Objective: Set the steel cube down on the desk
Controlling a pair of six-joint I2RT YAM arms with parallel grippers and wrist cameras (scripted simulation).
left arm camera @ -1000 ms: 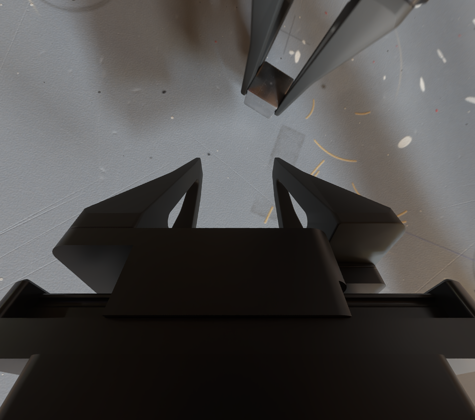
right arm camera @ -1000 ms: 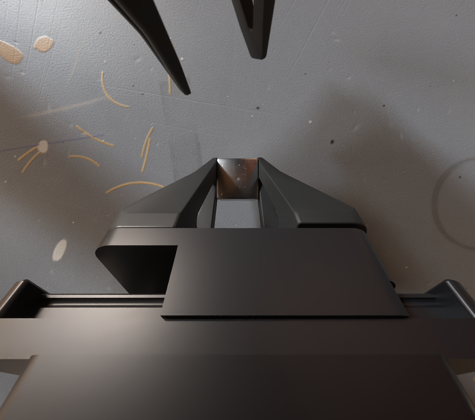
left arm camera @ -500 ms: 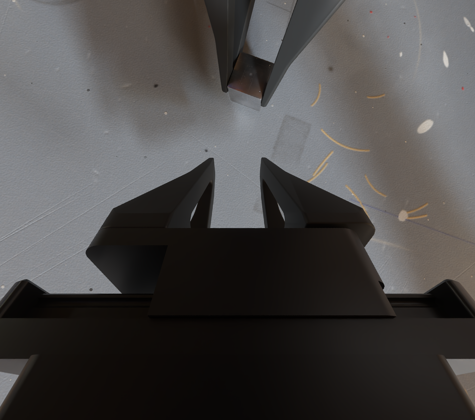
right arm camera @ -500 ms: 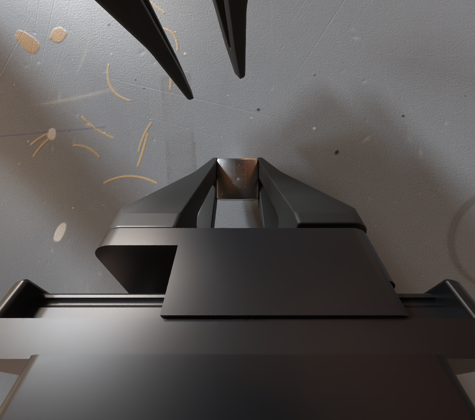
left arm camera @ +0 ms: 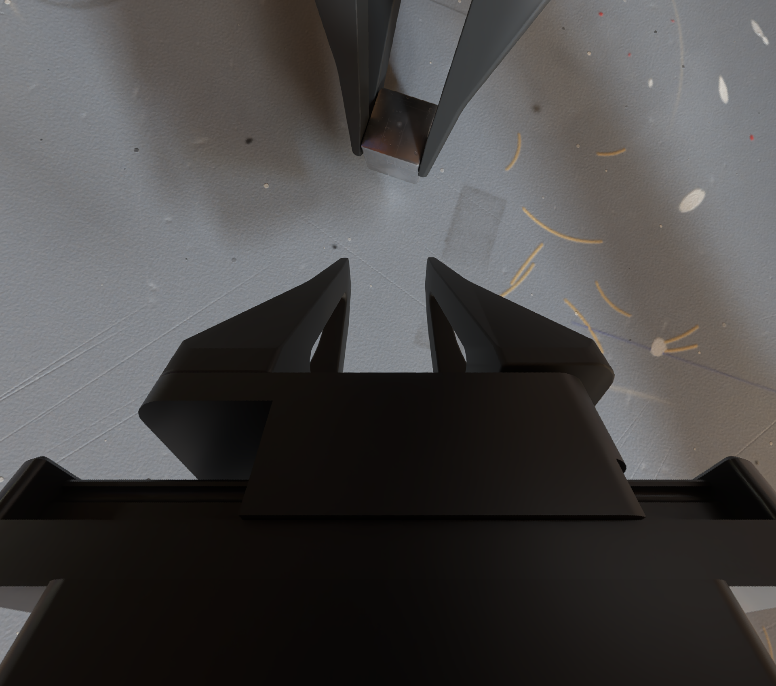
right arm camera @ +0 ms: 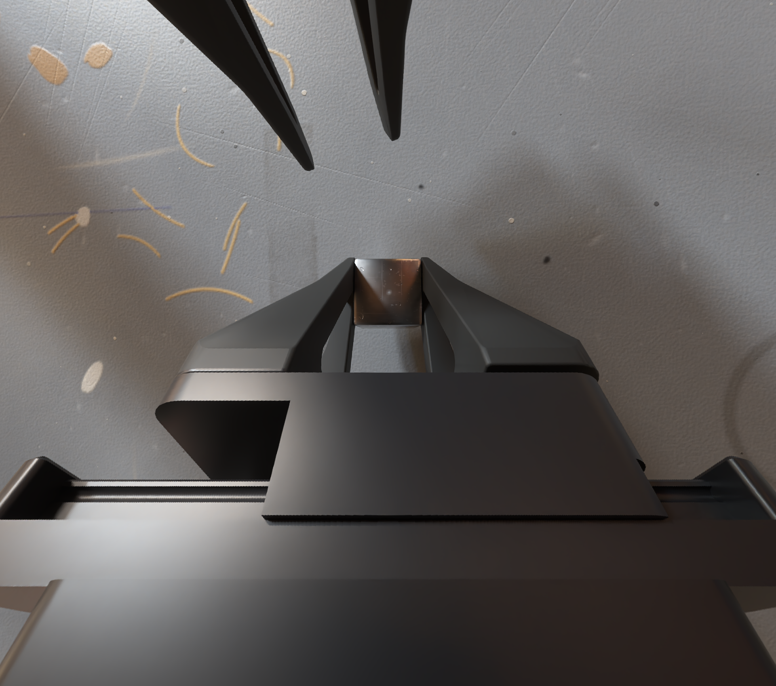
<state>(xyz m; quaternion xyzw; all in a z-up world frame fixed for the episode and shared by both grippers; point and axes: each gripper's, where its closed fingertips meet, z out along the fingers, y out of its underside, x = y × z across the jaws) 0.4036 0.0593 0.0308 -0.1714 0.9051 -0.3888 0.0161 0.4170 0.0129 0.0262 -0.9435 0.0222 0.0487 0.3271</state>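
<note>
Right end effector (right arm camera: 387, 267): we clamp the small polished steel cube (right arm camera: 387, 291) at our fingertips.
Left end effector (left arm camera: 387, 267): narrowly parted, holding nothing.
Cube: above the scuffed grey counter (right arm camera: 588, 78); contact unclear.
Risk: we judge an early release drops and tumbles it.

steel cube (right arm camera: 387, 291) between right fingers (right arm camera: 336, 300), above desk (right arm camera: 588, 120), facing left fingers (right arm camera: 294, 145)

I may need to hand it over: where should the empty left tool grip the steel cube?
Judging by the pose, take the steel cube by its two free faces, since the right tool already clamps the opposite pair. Its tip end protrudes past those fingertips, so the left tool, open, would best come from there, turned crosswise to the right fingers.
</note>
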